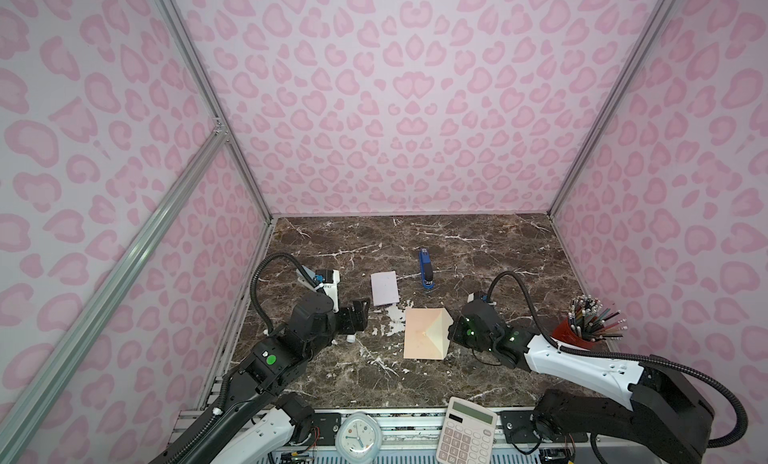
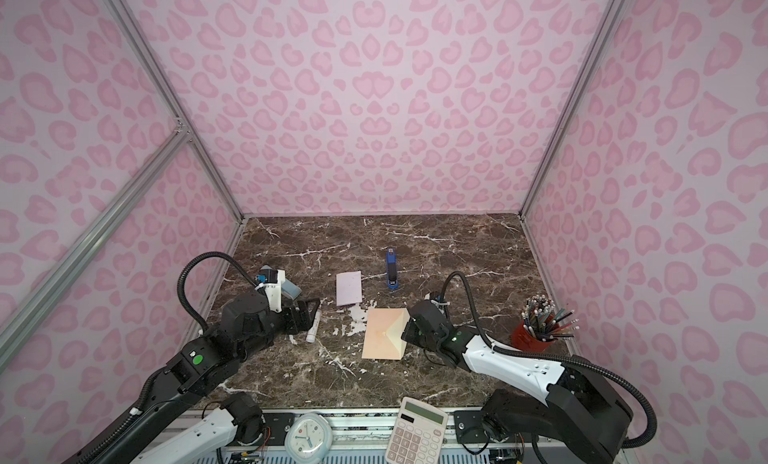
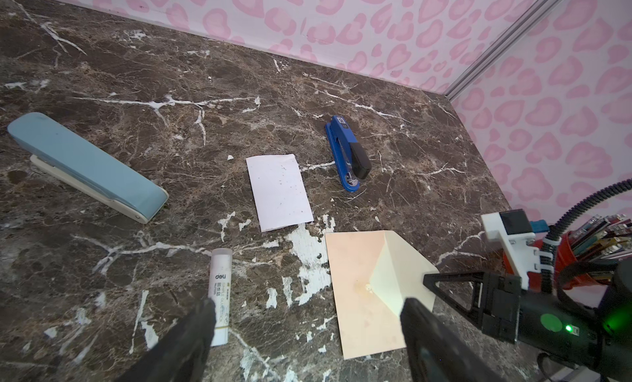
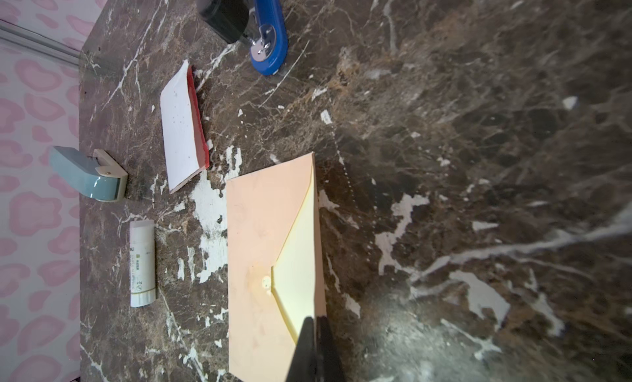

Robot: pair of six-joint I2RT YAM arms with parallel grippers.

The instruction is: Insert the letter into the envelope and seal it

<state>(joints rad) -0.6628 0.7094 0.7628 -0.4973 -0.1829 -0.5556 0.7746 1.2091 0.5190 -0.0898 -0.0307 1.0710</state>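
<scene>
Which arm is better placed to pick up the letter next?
Left: the left gripper is open, free and nearer the letter; the right gripper is shut at the envelope flap.

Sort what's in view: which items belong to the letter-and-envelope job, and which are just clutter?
Job: letter, envelope, glue stick (probably for sealing).
Lying about: blue stapler, pale-blue hinged tool, pencil cup, calculator, clock.

On my dark brown, white-veined marble tabletop (image 1: 478, 242) I count: one pale-pink, red-edged paper letter (image 1: 385, 288), one peach paper envelope (image 1: 419, 340) just beside it, one blue metal stapler (image 1: 425, 271), one white plastic glue stick (image 2: 313, 325), one pale-blue stapler, one red cup of pencils (image 1: 568, 335).
</scene>
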